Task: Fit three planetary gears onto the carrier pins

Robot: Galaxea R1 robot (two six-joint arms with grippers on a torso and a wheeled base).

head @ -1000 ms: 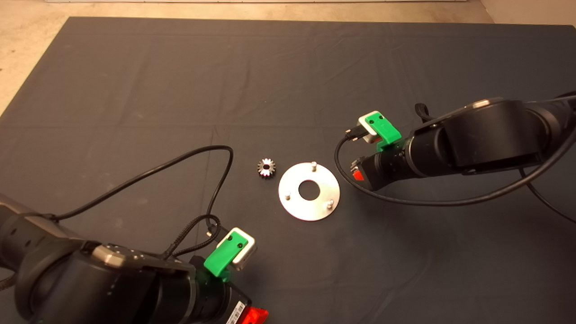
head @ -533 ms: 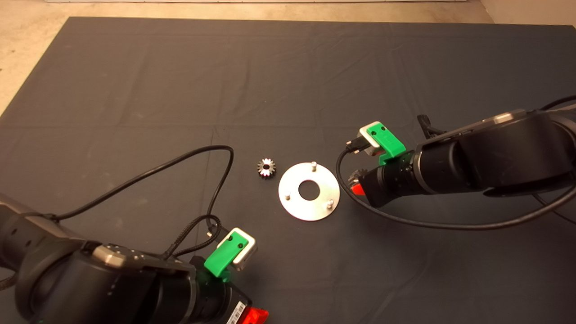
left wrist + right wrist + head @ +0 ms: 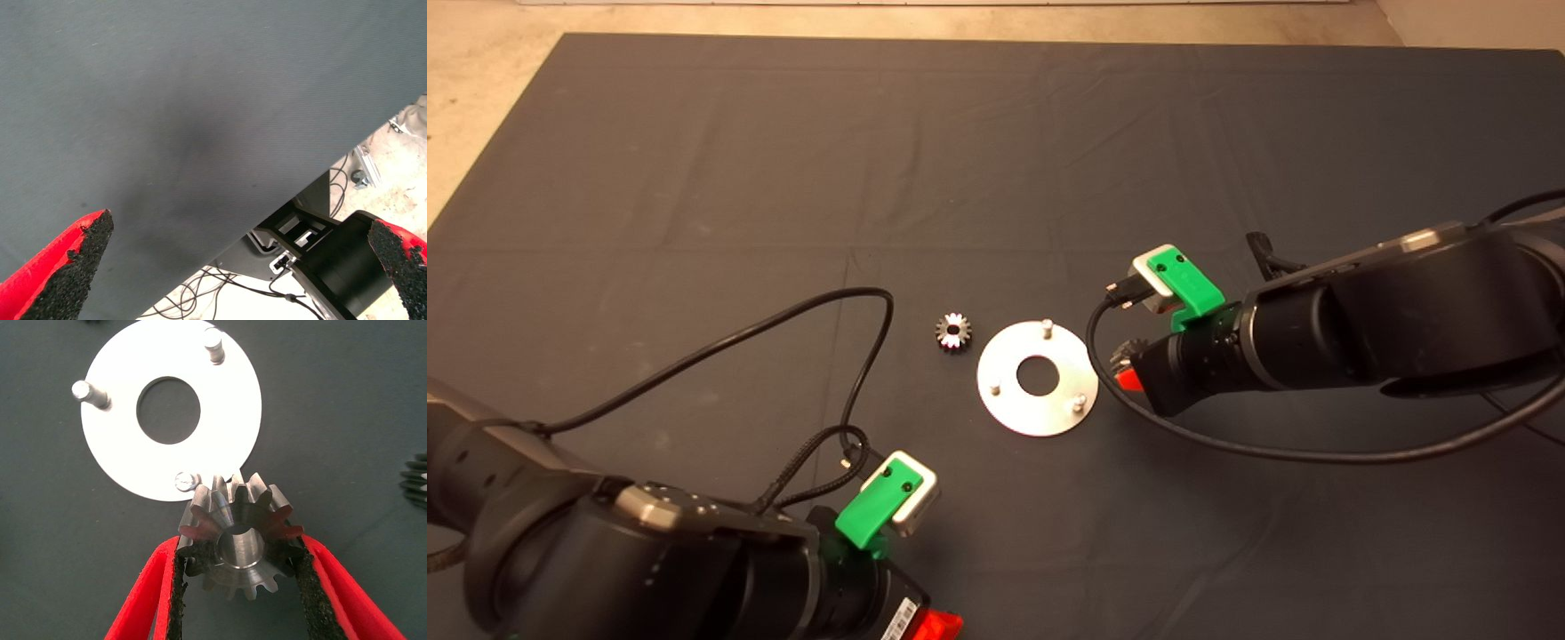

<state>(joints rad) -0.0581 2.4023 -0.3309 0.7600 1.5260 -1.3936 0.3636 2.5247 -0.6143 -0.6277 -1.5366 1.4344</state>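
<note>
The silver disc (image 3: 1014, 411) lies mid-mat with three bare carrier pins (image 3: 1047, 327). One planetary gear (image 3: 953, 332) lies flat on the mat just left of the disc. My right gripper (image 3: 1123, 364) hovers at the disc's right edge, shut on a second gear (image 3: 240, 543) held by its teeth. In the right wrist view that gear hangs close beside one pin (image 3: 185, 480) at the rim of the disc (image 3: 127, 453). A third gear (image 3: 417, 480) shows at that view's edge. My left gripper (image 3: 938, 625) is parked at the near edge, open and empty (image 3: 233, 267).
Black cables (image 3: 854, 373) loop over the mat near the left arm and below the right wrist (image 3: 1227, 444). The mat's edge and the floor with wires show in the left wrist view (image 3: 373, 173).
My right gripper has come nearer and a little left toward the disc with the gear, which now shows at its fingertips. The left arm has barely shifted.
</note>
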